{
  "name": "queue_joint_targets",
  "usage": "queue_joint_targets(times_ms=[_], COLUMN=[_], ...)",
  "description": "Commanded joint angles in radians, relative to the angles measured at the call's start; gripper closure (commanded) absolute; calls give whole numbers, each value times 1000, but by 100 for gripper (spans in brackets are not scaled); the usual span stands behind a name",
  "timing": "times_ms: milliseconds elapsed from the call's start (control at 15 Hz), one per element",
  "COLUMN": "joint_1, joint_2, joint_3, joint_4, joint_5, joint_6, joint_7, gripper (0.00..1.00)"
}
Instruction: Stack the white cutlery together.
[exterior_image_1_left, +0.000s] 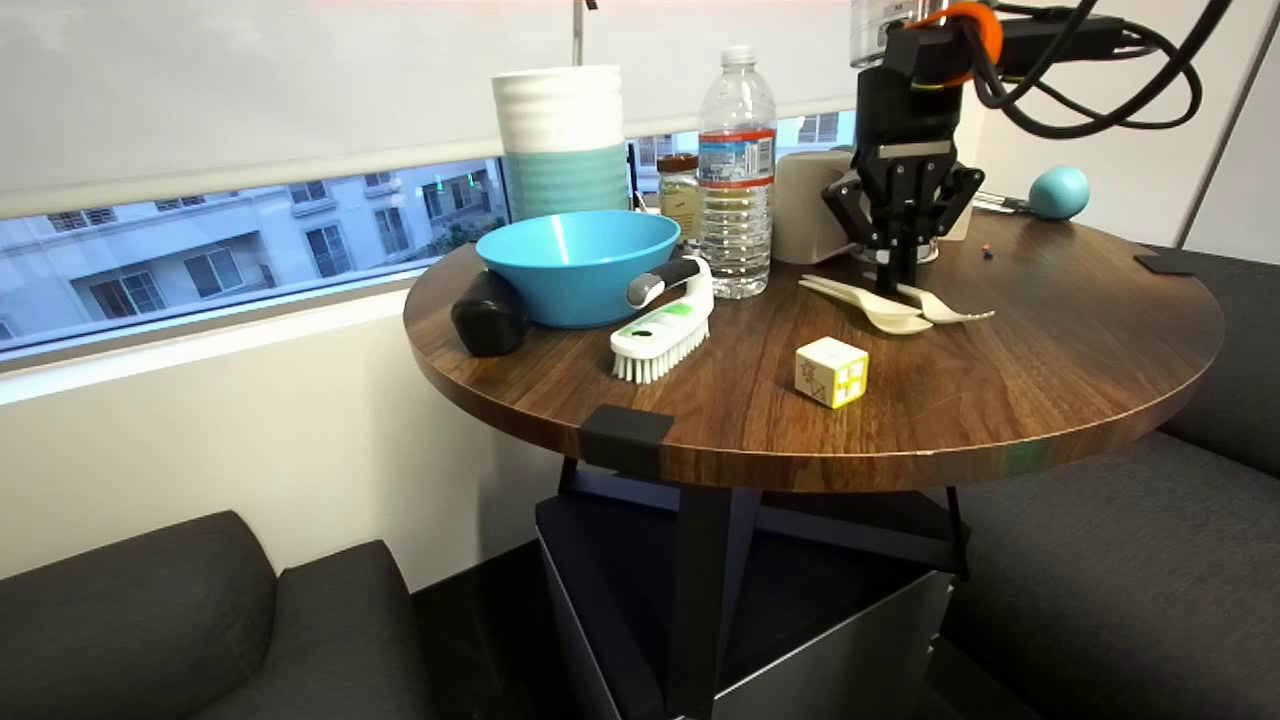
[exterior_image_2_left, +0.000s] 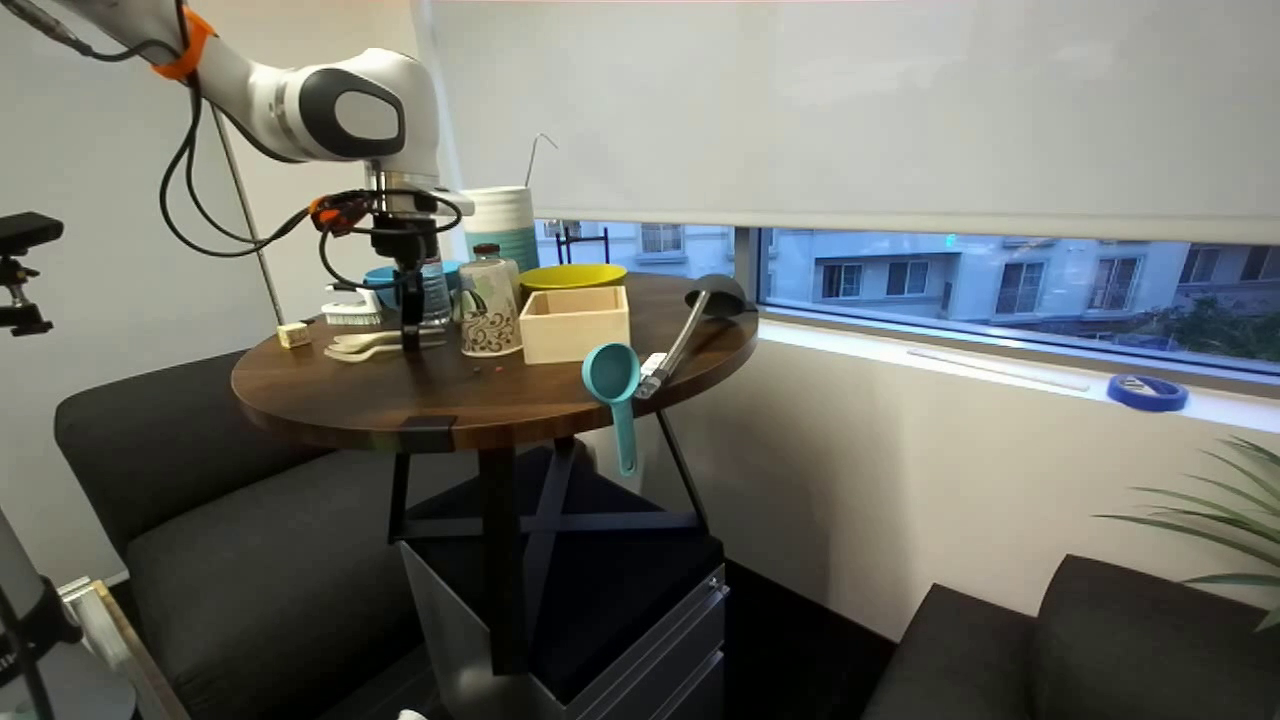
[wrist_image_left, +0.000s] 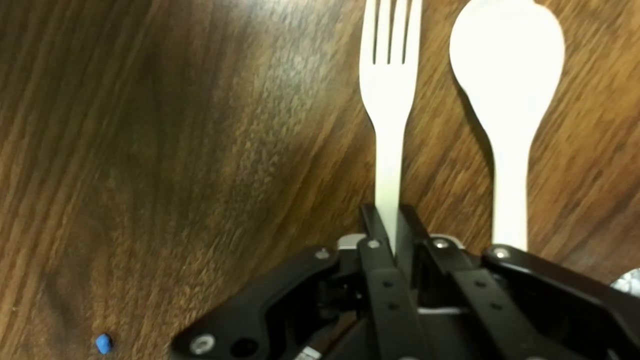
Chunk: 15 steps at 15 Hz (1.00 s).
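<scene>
My gripper (wrist_image_left: 389, 214) is shut on the handle of a cream fork (wrist_image_left: 389, 95), with one fingertip on each side. The fork's tines point away from the gripper. A cream spoon (wrist_image_left: 507, 65) lies beside it on the right in the wrist view, apart from the jaws. In an exterior view the gripper (exterior_image_1_left: 897, 285) points straight down at the table, the fork (exterior_image_1_left: 940, 305) just behind the spoon (exterior_image_1_left: 885, 312). The spoon's handle looks doubled there; a second piece against it cannot be told surely. The gripper (exterior_image_2_left: 411, 340) hides part of the handles. Whether the fork touches the table is unclear.
A pale yellow block (exterior_image_1_left: 832, 372) and a white brush (exterior_image_1_left: 665, 330) stand nearer the table edge. A water bottle (exterior_image_1_left: 737, 200), blue bowl (exterior_image_1_left: 580, 270), patterned cup (exterior_image_2_left: 490, 310) and wooden box (exterior_image_2_left: 576, 330) stand around the gripper. A blue bit (wrist_image_left: 103, 343) lies on the table.
</scene>
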Motion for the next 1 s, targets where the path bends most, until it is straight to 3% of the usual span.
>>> queue_joint_targets(times_ms=[0, 933], joint_1=[2, 25], joint_2=[-25, -57], joint_3=[4, 33], joint_4=[-2, 29], joint_5=[-12, 12], joint_6=[-14, 4], joint_7=[-8, -77], gripper=[97, 97])
